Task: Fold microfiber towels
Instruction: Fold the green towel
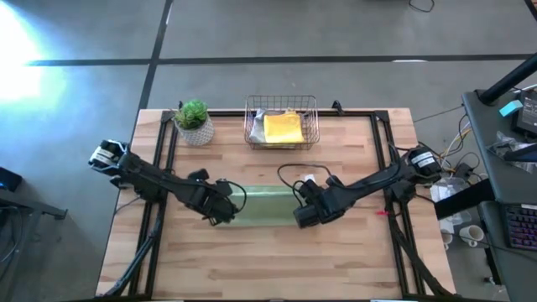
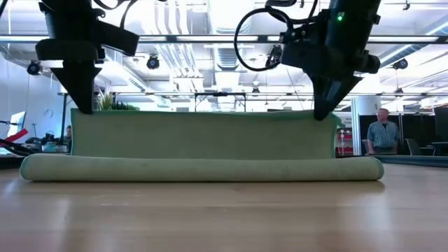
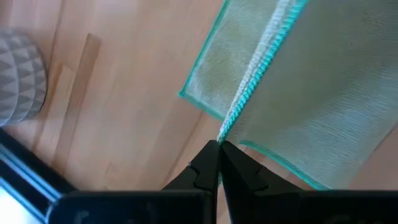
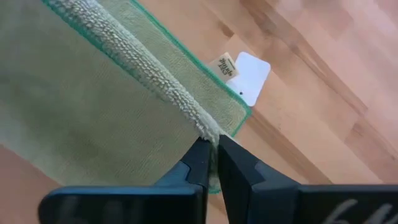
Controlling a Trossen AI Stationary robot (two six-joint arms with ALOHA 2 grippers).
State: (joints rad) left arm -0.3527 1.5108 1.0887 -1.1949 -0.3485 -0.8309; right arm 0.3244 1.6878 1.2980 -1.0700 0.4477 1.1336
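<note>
On the wooden table (image 1: 252, 260), nubby teal-edged pale sage green towel (image 2: 203, 143).

The high view looks straight down on the whole table (image 1: 277, 252), while the low view sits at tabletop height, facing level into the room. Each wrist view peers closely past its own fingers at the sage towel (image 2: 203, 150), which all four views share.

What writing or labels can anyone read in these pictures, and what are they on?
None can be read.
Small care tag on the pale sage green towel: dark print, too small to read.
White tag beside it: blank side showing.
</note>
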